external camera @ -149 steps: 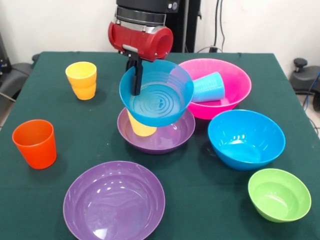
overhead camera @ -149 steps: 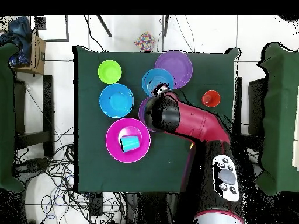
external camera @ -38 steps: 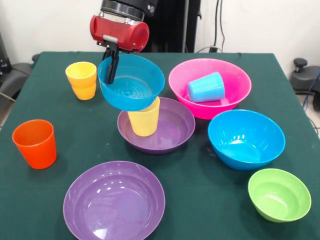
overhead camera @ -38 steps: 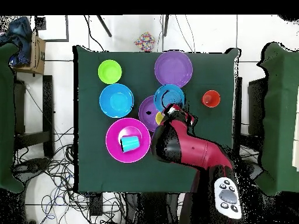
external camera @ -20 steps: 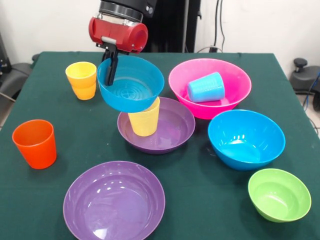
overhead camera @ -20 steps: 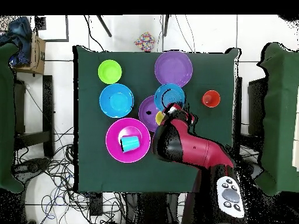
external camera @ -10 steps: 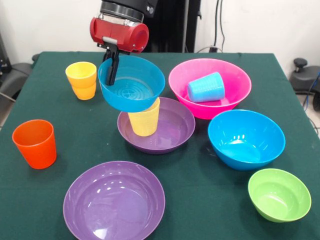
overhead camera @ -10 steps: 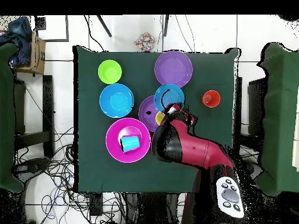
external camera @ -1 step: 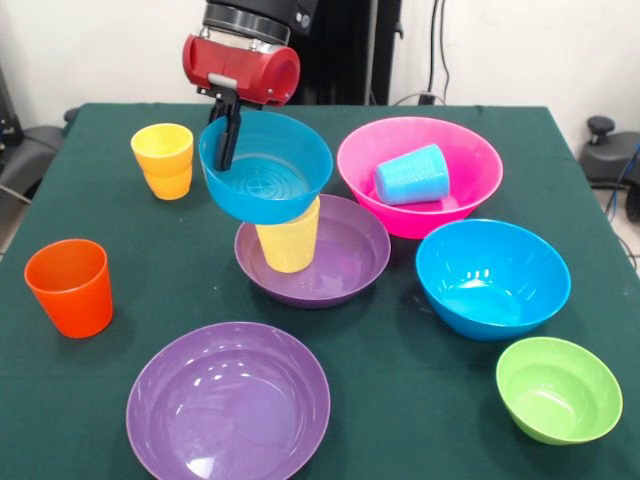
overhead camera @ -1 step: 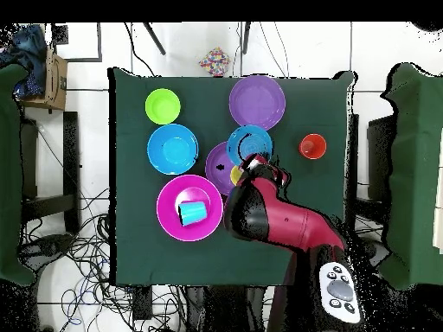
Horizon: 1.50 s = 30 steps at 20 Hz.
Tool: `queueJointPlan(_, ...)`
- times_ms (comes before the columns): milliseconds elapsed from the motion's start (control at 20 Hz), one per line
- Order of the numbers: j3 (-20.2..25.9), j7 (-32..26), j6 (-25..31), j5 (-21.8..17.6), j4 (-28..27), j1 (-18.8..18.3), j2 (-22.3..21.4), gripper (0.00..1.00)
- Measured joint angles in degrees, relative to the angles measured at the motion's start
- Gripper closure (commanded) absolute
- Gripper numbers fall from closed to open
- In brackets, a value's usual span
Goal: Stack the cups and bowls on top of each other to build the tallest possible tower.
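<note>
We see our gripper [external camera @ -1 step: 229, 150] clamped on the rim of the small blue bowl [external camera @ -1 step: 266, 168], held tilted over the ribbed pale yellow cup [external camera @ -1 step: 288, 240] standing in a shallow purple bowl [external camera @ -1 step: 345, 262] mid-table. The light blue cup [external camera @ -1 step: 411, 174] lies sideways in the pink bowl [external camera @ -1 step: 470, 160]. Green cloth [external camera @ -1 step: 400, 390] lies open between dishes.

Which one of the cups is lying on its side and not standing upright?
The light blue cup, tipped over inside the big pink bowl. The orange cup, the amber-yellow cup and the pale yellow cup all stand upright.
</note>
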Motion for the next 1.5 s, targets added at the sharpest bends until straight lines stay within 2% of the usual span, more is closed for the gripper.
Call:
queueJointPlan(1000,-0.04,0.00,0.00,0.80,0.65,0.88,-0.02,1.00)
queueJointPlan(1500,0.93,0.00,0.01,0.92,1.88,-0.25,-0.30,1.00)
